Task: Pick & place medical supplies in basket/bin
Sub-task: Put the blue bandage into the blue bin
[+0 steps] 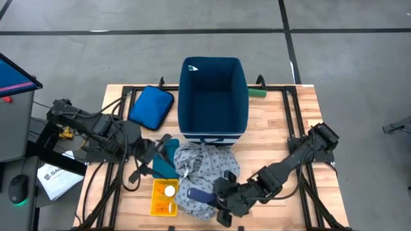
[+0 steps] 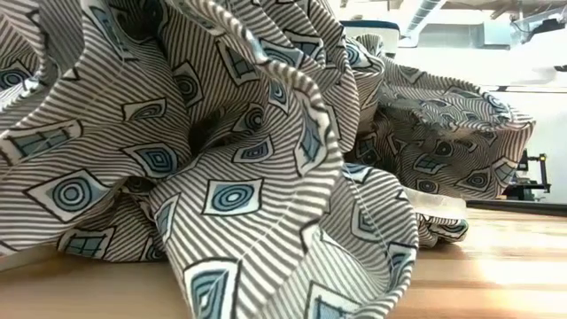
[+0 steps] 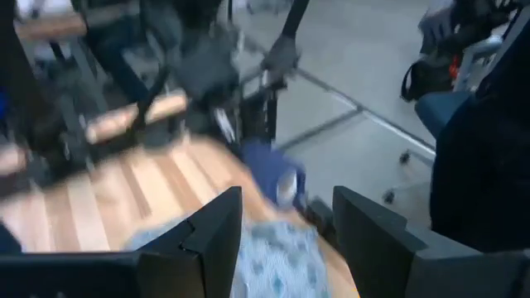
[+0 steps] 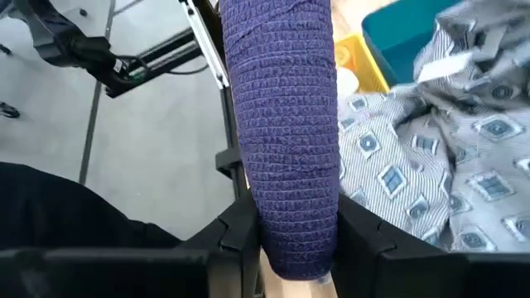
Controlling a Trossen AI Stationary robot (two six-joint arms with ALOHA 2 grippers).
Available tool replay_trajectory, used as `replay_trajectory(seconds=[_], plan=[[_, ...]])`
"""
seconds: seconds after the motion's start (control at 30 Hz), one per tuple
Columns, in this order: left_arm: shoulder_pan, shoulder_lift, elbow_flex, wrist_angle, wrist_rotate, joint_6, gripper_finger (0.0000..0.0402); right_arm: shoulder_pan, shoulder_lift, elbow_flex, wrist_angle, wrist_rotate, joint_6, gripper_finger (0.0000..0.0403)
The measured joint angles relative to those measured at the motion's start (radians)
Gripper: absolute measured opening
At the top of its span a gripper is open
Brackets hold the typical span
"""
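The navy bin [image 1: 212,96] stands at the table's far middle. In front of it the grey patterned gown [image 1: 202,176] lies bunched on the wood and fills the low view [image 2: 221,159]. My right gripper [image 1: 216,200] hangs over the gown's near side, shut on a dark-blue cylinder [image 4: 281,124]. My left gripper [image 3: 286,240] is open just left of the gown, raised, with cloth, bare wood and my right arm showing beyond its fingers. A white-capped bottle [image 1: 169,190] lies in a yellow tray [image 1: 157,204]. A green cylinder [image 1: 257,92] lies beside the bin's right wall. My right gripper pinches the dark-blue cylinder near one end [image 4: 291,236] between its two fingers. The fingers come from the table's right, slanting downward, and the cylinder sticks out ahead along them. It is lifted clear above the gown.
A flat blue pouch [image 1: 152,106] lies left of the bin. A teal tray [image 1: 168,160] sits next to the yellow one, between my left gripper and the gown. Black frame rails [image 1: 292,122] run along the table's sides. Bare wood [image 1: 270,141] lies right of the gown.
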Motion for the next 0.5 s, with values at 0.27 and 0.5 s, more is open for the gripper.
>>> replay_trajectory(seconds=[0.27, 0.5], plan=[[-0.035, 0.039, 0.000, 0.041, -0.048, 0.040, 0.0182, -0.056, 0.001, 0.000, 0.068, -0.009, -0.081, 0.0103], [-0.035, 0.102, 0.000, 0.084, -0.038, 0.045, 0.0182, -0.108, 0.001, 0.000, 0.170, -0.021, -0.156, 0.0103]])
